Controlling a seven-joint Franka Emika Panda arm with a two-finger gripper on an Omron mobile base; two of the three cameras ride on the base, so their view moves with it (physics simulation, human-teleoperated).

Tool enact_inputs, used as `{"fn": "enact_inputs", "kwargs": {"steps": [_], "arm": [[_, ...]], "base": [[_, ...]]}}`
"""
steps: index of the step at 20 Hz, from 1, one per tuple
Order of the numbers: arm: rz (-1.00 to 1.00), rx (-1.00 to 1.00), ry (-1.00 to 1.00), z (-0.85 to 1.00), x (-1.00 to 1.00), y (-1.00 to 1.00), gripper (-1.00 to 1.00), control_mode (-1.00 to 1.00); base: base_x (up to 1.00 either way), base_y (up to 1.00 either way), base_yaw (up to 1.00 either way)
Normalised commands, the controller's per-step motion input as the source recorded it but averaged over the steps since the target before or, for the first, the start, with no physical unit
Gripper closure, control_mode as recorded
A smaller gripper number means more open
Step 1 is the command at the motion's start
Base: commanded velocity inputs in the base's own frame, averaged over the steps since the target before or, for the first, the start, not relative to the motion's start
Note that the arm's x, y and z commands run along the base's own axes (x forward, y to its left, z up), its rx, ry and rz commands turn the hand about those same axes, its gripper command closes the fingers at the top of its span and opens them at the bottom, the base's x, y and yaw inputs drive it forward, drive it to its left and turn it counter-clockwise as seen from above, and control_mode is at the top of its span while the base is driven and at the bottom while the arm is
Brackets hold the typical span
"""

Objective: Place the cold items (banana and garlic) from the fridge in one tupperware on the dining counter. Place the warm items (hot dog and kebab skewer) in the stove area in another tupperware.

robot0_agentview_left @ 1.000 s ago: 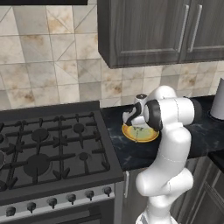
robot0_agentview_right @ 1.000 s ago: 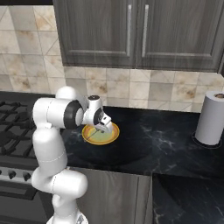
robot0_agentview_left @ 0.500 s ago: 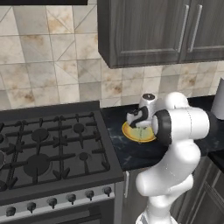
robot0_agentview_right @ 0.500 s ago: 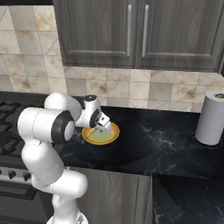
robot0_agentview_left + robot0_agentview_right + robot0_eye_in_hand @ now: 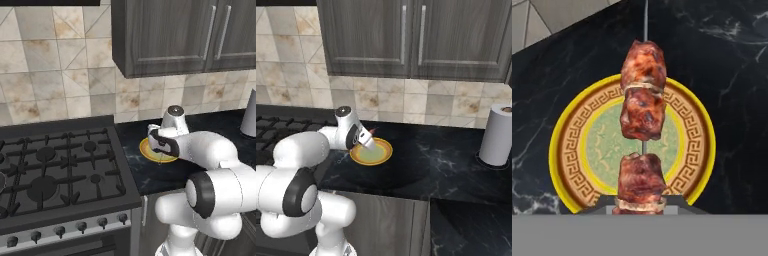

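A: What is the gripper [image 5: 367, 140] doing over that yellow plate [image 5: 381, 155]?

B: It is clenched on the kebab skewer [image 5: 643, 125]. In the hand view the meat chunks run straight out from between the fingertips, with the thin metal pin poking past the far chunk. The plate shows beneath the meat, so the skewer looks lifted clear of it, though I can't be sure of the gap from this angle.

A: Why grip it at that end?

B: Probably because the chunk there gives the pads something thick to bite; the bare pin would slip.

A: And the room around it?

B: The plate sits on the black worktop [image 5: 446, 165], near its left end, just right of the stove [image 5: 55, 175]. To the right the worktop lies open as far as the paper towel roll [image 5: 497, 141]. The upper cabinets [image 5: 416, 40] hang well above. The tiled wall stands close behind the plate, so I'd judge lifting and drawing back toward the near edge the safest way out.
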Motion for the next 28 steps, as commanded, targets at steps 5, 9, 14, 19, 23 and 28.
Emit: {"fn": "enact_inputs", "kwargs": {"steps": [5,9,14,19,23,28], "arm": [[-0.26,0.01,0.0,0.69,-0.45,0.24,1.0,-1.0],[-0.27,0.03,0.0,0.64,-0.53,0.19,1.0,-1.0],[-0.28,0.11,0.0,0.37,-0.77,0.04,1.0,-1.0],[-0.19,0.13,-0.02,0.29,-0.8,-0.04,1.0,-1.0],[-0.16,0.05,-0.02,0.27,-0.46,0.0,1.0,-1.0],[-0.05,0.0,-0.15,0.03,-0.29,0.0,1.0,-1.0]], "base": [[0.0,0.0,0.0],[0.0,0.0,0.0],[0.0,0.0,0.0],[0.0,0.0,0.0],[0.0,0.0,0.0],[0.0,0.0,0.0]]}}
